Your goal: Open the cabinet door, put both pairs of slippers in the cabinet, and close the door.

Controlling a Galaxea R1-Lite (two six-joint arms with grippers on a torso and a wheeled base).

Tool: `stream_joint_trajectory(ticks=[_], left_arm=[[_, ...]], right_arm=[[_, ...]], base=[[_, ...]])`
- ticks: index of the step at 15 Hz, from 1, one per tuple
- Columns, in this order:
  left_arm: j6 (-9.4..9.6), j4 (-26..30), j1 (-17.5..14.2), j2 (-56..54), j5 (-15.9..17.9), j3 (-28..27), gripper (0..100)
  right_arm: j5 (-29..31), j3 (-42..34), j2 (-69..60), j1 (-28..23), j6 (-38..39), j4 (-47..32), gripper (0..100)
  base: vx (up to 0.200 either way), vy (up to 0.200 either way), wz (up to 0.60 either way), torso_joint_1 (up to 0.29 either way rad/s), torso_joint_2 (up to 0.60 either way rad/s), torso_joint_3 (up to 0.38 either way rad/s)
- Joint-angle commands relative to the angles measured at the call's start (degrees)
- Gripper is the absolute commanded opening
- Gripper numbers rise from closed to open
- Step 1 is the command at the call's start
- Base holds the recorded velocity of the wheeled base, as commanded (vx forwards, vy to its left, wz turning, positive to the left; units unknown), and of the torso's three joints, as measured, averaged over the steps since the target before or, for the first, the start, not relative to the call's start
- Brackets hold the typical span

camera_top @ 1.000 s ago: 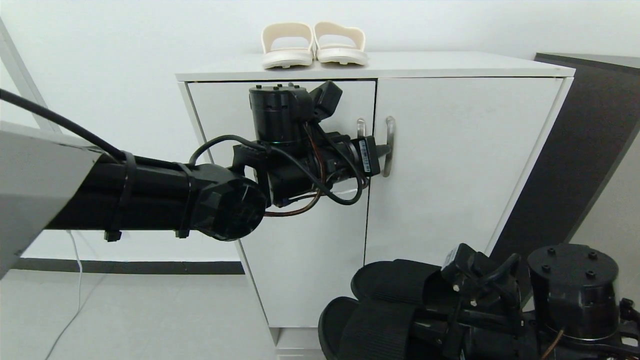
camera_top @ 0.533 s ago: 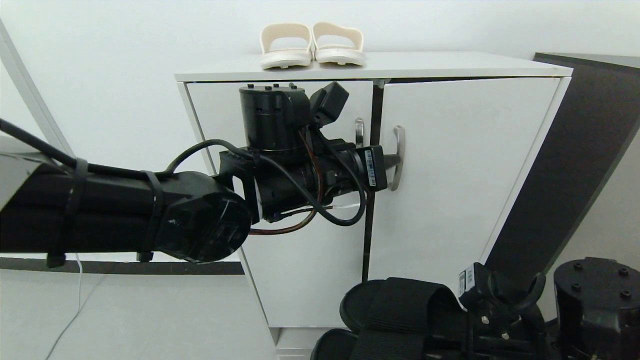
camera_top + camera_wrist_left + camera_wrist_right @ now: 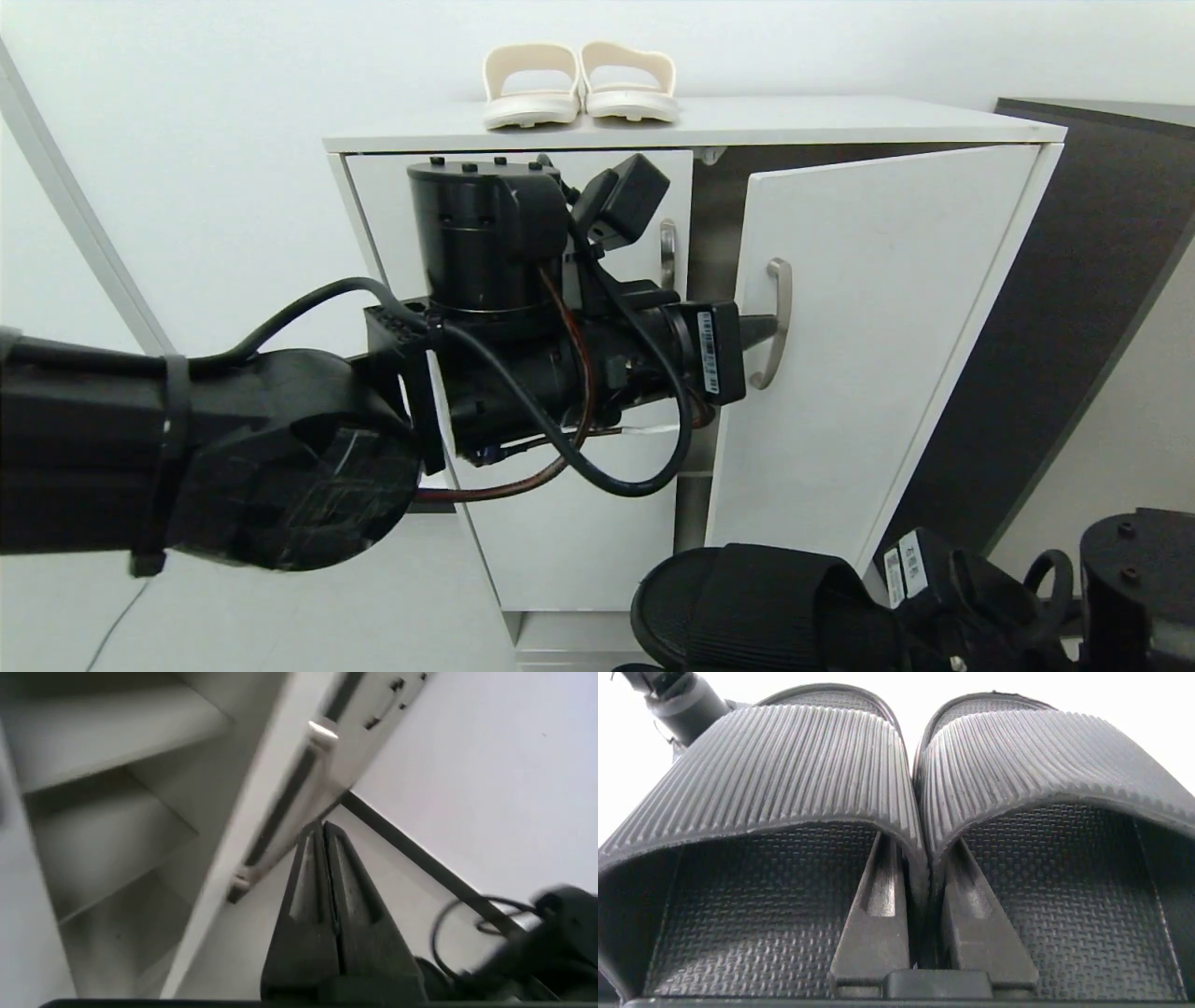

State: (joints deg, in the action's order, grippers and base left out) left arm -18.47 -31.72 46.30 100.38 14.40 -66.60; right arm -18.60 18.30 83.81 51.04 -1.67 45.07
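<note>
A white cabinet (image 3: 840, 117) has its right door (image 3: 859, 355) swung partly open, with a dark gap beside the shut left door (image 3: 392, 205). My left gripper (image 3: 761, 329) is shut, its tips tucked behind the right door's metal handle (image 3: 775, 322). In the left wrist view the closed fingers (image 3: 324, 887) meet the handle (image 3: 280, 812), and inner shelves (image 3: 103, 737) show. A cream pair of slippers (image 3: 579, 84) sits on the cabinet top. My right gripper (image 3: 920, 905) is shut on the black slippers (image 3: 906, 775), one finger inside each, low in front of the cabinet (image 3: 747, 607).
A dark panel (image 3: 1102, 280) stands against the cabinet's right side. The left door carries its own handle (image 3: 667, 252). A pale slanted bar (image 3: 75, 215) crosses the wall on the left, and a thin cable (image 3: 112, 625) lies on the floor below.
The right door has swung from shut to partly open, its handle drawn out and rightward by my left gripper. My right arm with the black slippers has shifted a little.
</note>
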Motion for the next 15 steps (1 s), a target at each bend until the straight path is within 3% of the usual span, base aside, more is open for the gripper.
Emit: stream_joint_trajectory(ticks=[1, 7, 9, 11, 15], left_arm=[[0.10, 0.08, 1.25, -3.08, -0.07, 2.09, 0], [0.28, -2.65, 2.04, -9.94, -1.48, 10.79, 0], [0.10, -3.96, 0.81, -10.99, -2.27, 12.37, 0], [-0.34, -5.37, -3.06, -8.53, -2.27, 10.44, 0], [-1.83, -6.16, -6.13, 0.08, -2.27, 1.82, 0]], right_arm=[[-0.03, -0.37, -0.40, 0.20, -0.09, 0.02, 0], [0.06, -0.90, -0.40, 0.55, -0.18, 0.02, 0], [0.06, -0.90, -0.40, 0.99, -0.18, 0.02, 0], [0.15, -0.90, -0.31, 1.34, -0.18, -0.07, 0], [0.23, -1.60, -0.23, 2.75, -0.18, -0.24, 0]], base=[[0.000, 0.000, 0.00, 0.000, 0.00, 0.000], [0.000, 0.000, 0.00, 0.000, 0.00, 0.000], [0.000, 0.000, 0.00, 0.000, 0.00, 0.000], [0.000, 0.000, 0.00, 0.000, 0.00, 0.000], [0.000, 0.000, 0.00, 0.000, 0.00, 0.000]])
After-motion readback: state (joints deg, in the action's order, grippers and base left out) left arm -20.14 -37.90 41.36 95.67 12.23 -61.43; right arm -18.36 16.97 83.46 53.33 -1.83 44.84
